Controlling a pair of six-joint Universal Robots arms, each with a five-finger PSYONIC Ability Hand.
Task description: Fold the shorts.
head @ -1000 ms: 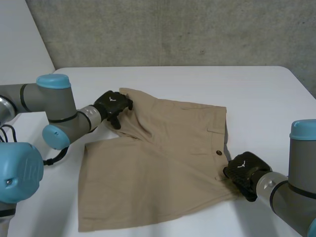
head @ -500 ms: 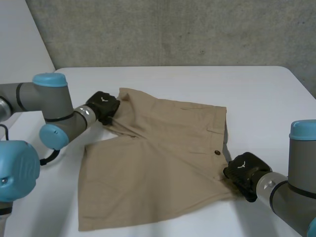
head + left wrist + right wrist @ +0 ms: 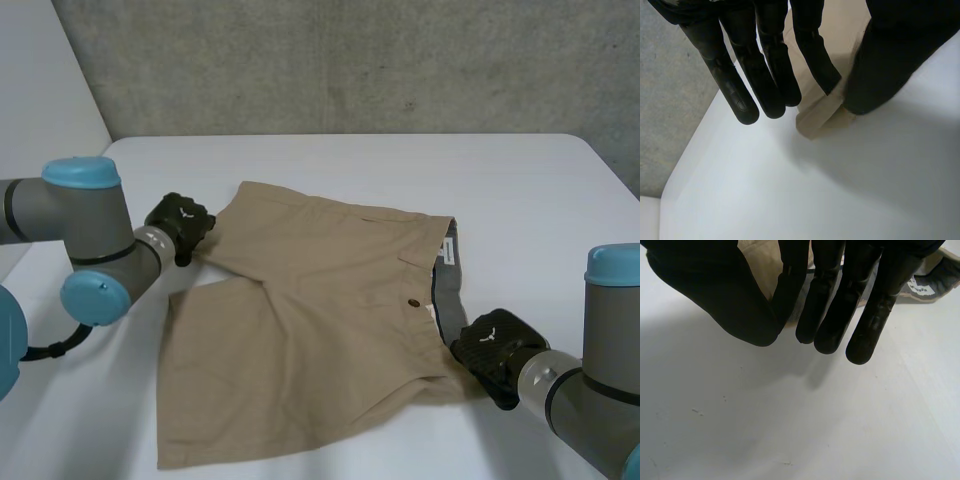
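Tan shorts (image 3: 320, 330) lie spread on the white table (image 3: 520, 200), waistband toward the right with its grey lining (image 3: 447, 290) showing. My left hand (image 3: 180, 222) is at the far left leg corner. In the left wrist view that hand (image 3: 765, 65) pinches the tan corner (image 3: 822, 112) between its thumb and a finger, just above the table. My right hand (image 3: 492, 348) sits at the near end of the waistband. In the right wrist view this hand (image 3: 715, 290) has its thumb closed against the fingers, with tan cloth (image 3: 760, 265) between them.
A concrete wall (image 3: 400, 60) stands behind the table's far edge. The table's left edge runs close behind my left arm (image 3: 80, 215). Bare table surface lies beyond the shorts and along the near side. A label (image 3: 920, 287) shows on the grey lining beside my right fingers.
My left hand has closed on the leg corner and drawn it out to the left, flattening the bunched fold. The shorts shifted left and the waistband opened. My right hand stayed put.
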